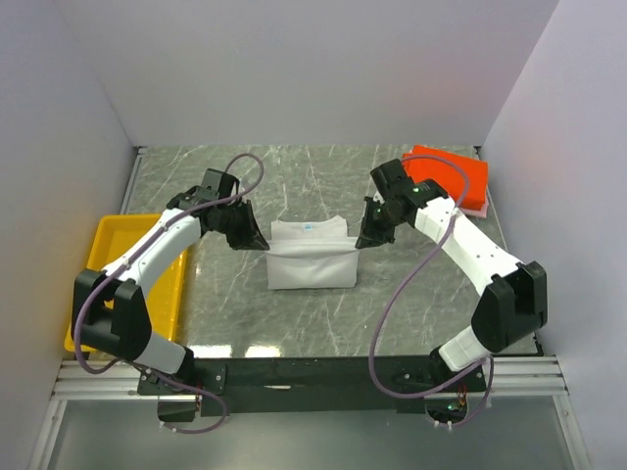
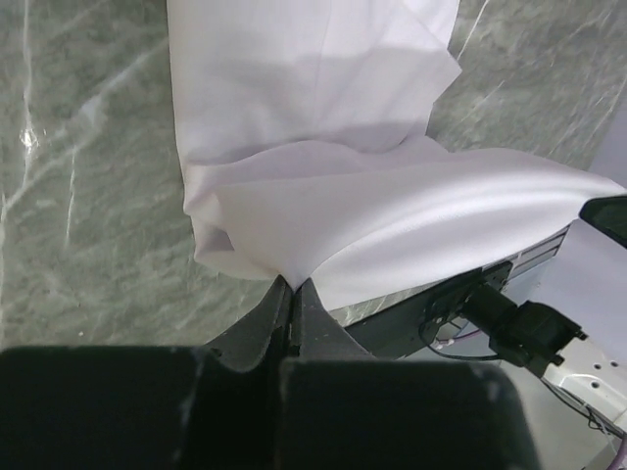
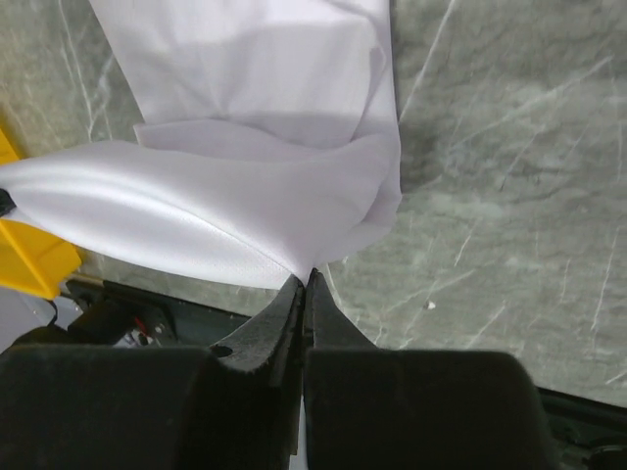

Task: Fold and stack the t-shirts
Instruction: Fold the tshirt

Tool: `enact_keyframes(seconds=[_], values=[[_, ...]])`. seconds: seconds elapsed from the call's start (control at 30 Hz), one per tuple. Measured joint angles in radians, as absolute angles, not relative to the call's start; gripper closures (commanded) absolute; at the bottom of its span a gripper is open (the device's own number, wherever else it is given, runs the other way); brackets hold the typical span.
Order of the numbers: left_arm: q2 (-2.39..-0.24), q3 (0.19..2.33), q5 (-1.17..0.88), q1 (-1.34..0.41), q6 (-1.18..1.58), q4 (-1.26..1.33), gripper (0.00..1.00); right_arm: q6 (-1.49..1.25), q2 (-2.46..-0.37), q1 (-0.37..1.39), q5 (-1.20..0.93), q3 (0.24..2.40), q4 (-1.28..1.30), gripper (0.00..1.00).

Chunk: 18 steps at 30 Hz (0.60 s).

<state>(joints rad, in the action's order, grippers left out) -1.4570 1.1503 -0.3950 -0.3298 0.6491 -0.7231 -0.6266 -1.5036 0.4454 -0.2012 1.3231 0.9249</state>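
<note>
The white t-shirt (image 1: 310, 257) lies partly folded in the middle of the marble table, its light-blue neck label (image 1: 307, 226) at the far edge. My left gripper (image 1: 257, 241) is shut on the shirt's left corner, seen in the left wrist view (image 2: 292, 282) with cloth (image 2: 323, 206) pinched between the jaws. My right gripper (image 1: 364, 239) is shut on the right corner, seen in the right wrist view (image 3: 306, 276) with the cloth (image 3: 245, 211) lifted. The folded orange-red shirt (image 1: 453, 174) lies on a pink one (image 1: 479, 208) at the far right. The blue shirt is out of view.
A yellow plastic tray (image 1: 110, 257) sits at the table's left edge, partly under my left arm; its corner shows in the right wrist view (image 3: 29, 257). Grey walls close the table on the left, back and right. The black base rail (image 1: 313, 374) runs along the near edge.
</note>
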Motion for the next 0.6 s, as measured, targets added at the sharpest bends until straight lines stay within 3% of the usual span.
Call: enact_keyframes(seconds=[0.6], values=[[-1.682,1.255,-0.519,-0.245,0.648,-0.591,1.0,-0.529,-1.795,0.355,-0.187,1.644,0.916,1.0]])
